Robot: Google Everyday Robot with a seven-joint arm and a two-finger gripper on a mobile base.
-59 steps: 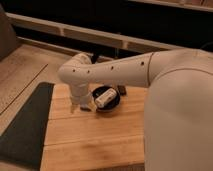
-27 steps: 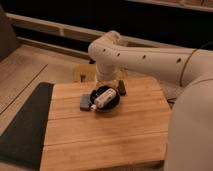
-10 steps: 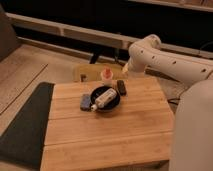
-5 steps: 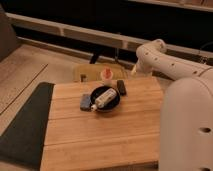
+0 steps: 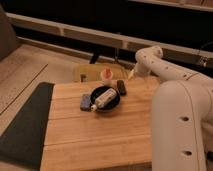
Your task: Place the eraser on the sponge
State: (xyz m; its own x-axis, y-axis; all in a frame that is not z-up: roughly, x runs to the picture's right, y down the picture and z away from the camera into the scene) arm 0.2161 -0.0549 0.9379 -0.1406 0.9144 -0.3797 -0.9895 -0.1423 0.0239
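The eraser [image 5: 121, 87] is a small dark block lying on the wooden table [image 5: 100, 135], just right of and behind the black bowl [image 5: 106, 98]. Flat against the bowl's left side lies the blue-grey sponge [image 5: 86, 102]. My gripper [image 5: 131, 75] hangs at the end of the white arm [image 5: 150, 59], above the table's back right edge. It is a little right of the eraser and not touching it. Nothing shows in it.
A white cylinder [image 5: 102, 100] lies inside the bowl. A small white and red cup [image 5: 106, 75] stands at the table's back edge, with a yellowish chair seat [image 5: 90, 73] behind it. A dark mat [image 5: 25, 125] lies left of the table. My white body [image 5: 180, 125] fills the right side.
My arm has swung from over the bowl and sponge to the back right of the table. The eraser, sponge and bowl have stayed where they were.
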